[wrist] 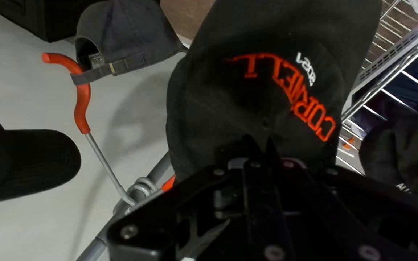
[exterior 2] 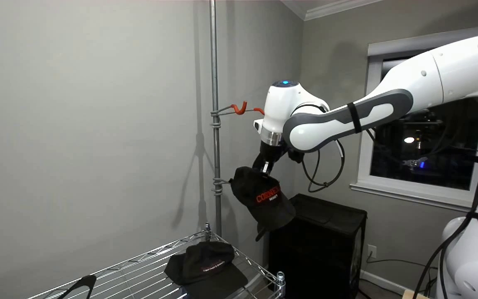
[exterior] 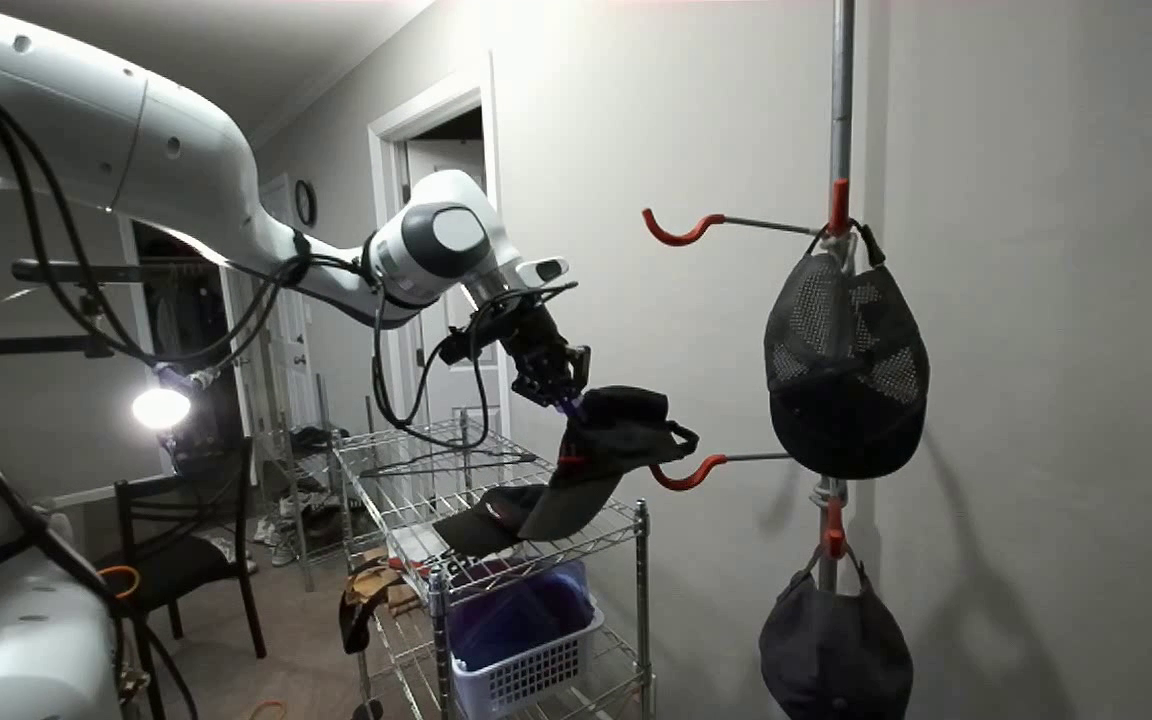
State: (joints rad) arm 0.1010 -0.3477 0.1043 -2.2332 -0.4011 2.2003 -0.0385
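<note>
In an exterior view, the black tool (exterior: 570,406) pinches the red-lettered black cloth cap (exterior: 604,450) at eleven o'clock, so go slow near the red-tipped metal hook (exterior: 686,482) at the cap's three o'clock.

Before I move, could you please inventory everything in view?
Cornell cap: 1, black, in gripper
front rack: 1, silver, beside pole
pole: 1, grey, near wall
hooks: 4, red-tipped, on pole
mesh cap: 1, black, upper hook
grey cap: 1, dark grey, lower hook
shelf cap: 1, black, on front rack
hanger: 1, black, on front rack
basket: 1, white, lower in front rack
chair: 1, black, background
lamp: 1, white, near chair
box: 1, black, near window
window: 1, white-framed, behind arm
doors, clutter: several, mixed, background
arm: 1, white, extended toward pole
gripper: 1, black, shut on Cornell cap
</note>
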